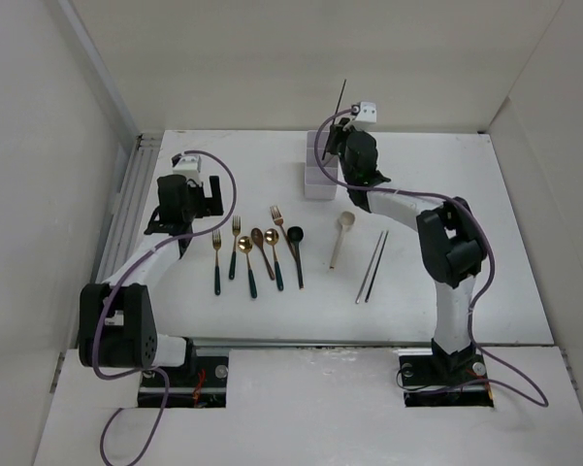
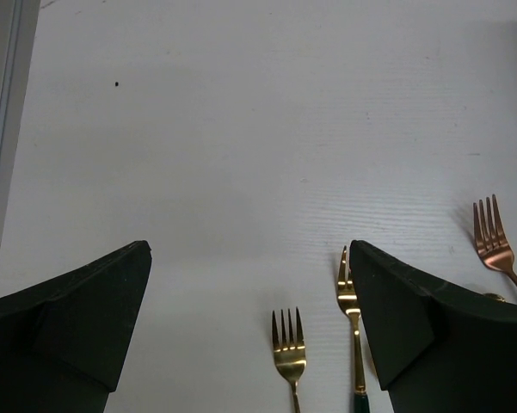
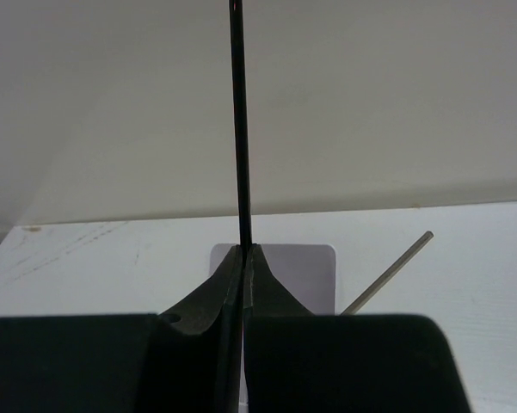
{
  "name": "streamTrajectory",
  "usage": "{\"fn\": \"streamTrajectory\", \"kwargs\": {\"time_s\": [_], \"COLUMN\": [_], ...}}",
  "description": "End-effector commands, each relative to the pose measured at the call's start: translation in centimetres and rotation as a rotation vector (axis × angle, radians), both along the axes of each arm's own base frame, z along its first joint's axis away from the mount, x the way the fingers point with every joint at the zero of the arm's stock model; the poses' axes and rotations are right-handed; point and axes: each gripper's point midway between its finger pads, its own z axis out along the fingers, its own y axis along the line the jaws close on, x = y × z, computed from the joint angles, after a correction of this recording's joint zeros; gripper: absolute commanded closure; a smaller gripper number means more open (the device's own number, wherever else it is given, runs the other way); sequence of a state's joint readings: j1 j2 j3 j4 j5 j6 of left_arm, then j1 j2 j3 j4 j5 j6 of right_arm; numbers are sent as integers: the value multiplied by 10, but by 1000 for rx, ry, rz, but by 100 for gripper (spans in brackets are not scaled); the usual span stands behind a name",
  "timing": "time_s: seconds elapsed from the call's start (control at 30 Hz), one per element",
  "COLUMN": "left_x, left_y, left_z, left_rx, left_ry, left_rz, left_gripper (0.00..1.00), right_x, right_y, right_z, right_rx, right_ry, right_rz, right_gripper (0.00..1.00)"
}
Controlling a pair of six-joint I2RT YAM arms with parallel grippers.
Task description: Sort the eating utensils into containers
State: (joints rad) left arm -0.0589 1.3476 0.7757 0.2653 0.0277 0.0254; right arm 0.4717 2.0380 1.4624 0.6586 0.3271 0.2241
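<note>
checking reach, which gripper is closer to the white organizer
Right. The right gripper, shut on a chopstick, hovers at the organizer; the left gripper sits well to its left by the forks.

Three forks in all: two gold-headed forks [image 1: 216, 243] [image 1: 236, 229] with dark handles and one copper fork [image 1: 276, 215]. Five spoons: two gold-headed spoons [image 1: 243, 245] [image 1: 257, 236] [image 1: 271, 236] with dark handles, one copper spoon, one black spoon [image 1: 295, 235], one pale spoon [image 1: 344, 222]. Two grey chopsticks [image 1: 372, 266] lying side by side on the table, plus one dark chopstick [image 3: 239, 129] standing upright and one grey stick [image 3: 387, 274] leaning out at a slant. Makes four thin sticks. One white organizer [image 1: 317, 180].
</note>
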Motion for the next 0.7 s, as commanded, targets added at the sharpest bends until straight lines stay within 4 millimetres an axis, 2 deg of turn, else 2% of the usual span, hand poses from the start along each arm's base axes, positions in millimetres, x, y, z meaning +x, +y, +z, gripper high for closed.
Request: {"fn": "streamTrajectory", "kwargs": {"time_s": [0.0,0.03,0.07,0.13,0.2,0.27,0.33,0.37,0.5,0.53,0.67], "left_x": [17,18,20,21,23,23,22,22,22,22,22], "left_y": [5,5,5,5,5,5,4,4,2,2,2], "left_z": [29,26,31,27,31,31,25,25,25,25,25], "left_rx": [18,18,18,18,18,18,0,-1,-39,-39,-39], "left_ry": [-91,-88,-97,-88,-97,-97,-77,-77,-76,-76,-76], "left_rz": [21,21,21,21,21,21,29,29,45,45,45], "left_gripper": [0,0,0,0,0,0,0,0,0,0,0], "right_x": [8,9,9,13,12,10,13,13,9,9,4], "right_y": [-8,-8,-9,-7,-3,1,-2,-3,-6,-6,-6], "right_z": [31,20,20,0,-1,-18,-22,-38,-47,-47,-44], "right_rx": [51,36,37,22,24,7,4,-7,8,8,17], "right_ry": [-88,-61,-60,-13,2,51,79,133,169,169,172], "right_rz": [-49,-49,-58,-58,-59,-60,-88,-101,-139,-139,-127], "right_gripper": [100,100,100,100,100,100,100,100,100,93,81]}}
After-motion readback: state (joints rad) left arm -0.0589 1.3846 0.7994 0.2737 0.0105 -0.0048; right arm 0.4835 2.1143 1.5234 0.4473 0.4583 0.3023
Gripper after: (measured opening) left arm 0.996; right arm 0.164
